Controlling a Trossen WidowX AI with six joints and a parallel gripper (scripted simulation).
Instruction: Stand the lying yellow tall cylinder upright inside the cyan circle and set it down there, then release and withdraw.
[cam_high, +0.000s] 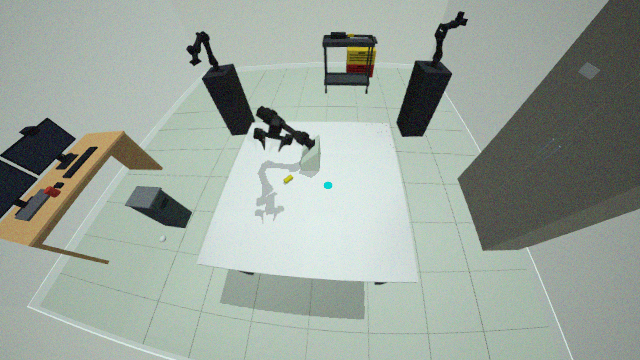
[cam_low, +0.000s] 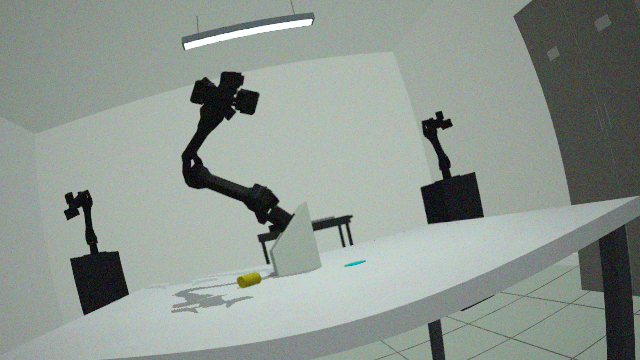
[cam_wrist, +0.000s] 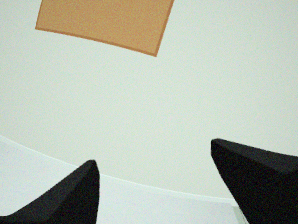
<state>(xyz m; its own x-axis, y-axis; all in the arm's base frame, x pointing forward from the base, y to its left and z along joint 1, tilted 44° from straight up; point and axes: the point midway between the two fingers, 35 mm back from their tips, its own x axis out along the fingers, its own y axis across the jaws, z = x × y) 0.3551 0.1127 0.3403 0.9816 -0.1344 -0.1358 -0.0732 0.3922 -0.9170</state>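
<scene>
My gripper (cam_low: 227, 102) hangs high above the table (cam_high: 350, 240) with its jaws parted and nothing between them. The yellow tall cylinder (cam_high: 288, 179) lies on its side on the white top, near the pale wedge (cam_high: 311, 156) and well apart from the cyan circle (cam_high: 328, 185). I judge it rigid, light and smooth, likely to roll, so I would grip it across its round middle, square to its long axis.
</scene>
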